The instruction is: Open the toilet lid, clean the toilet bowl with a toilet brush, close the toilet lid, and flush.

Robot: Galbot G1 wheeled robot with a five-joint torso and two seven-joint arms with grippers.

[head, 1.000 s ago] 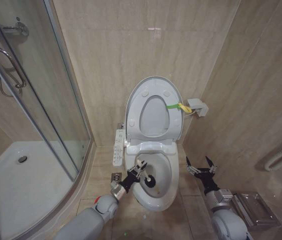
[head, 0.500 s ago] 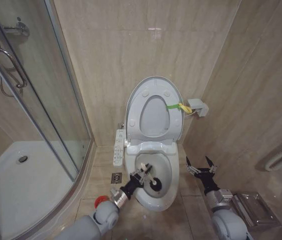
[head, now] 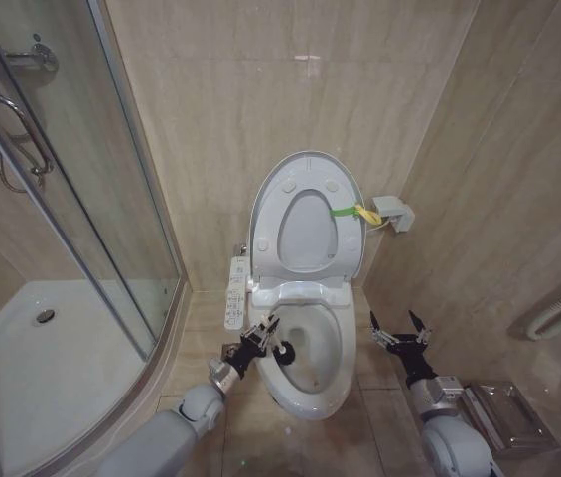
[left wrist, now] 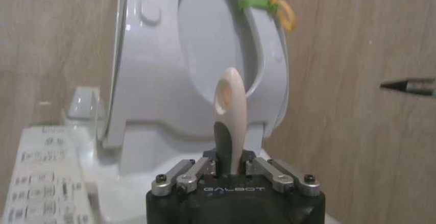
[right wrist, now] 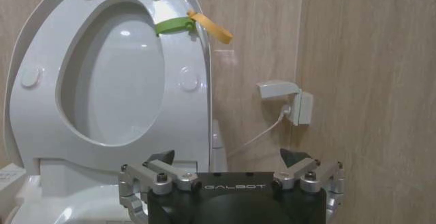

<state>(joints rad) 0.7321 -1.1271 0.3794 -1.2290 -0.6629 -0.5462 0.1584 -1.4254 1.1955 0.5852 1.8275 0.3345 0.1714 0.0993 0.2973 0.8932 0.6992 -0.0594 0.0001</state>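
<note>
Toilet lid stands raised against the far wall. Left gripper at the toilet bowl's left rim, clenched on the toilet brush; black head appears just inside the bowl. Right gripper idle right of the bowl, fingers spread, holding nothing.

Your head camera looks down from above at the toilet bowl; both wrist cameras sit low and near, facing the raised toilet lid, which all three share.
</note>
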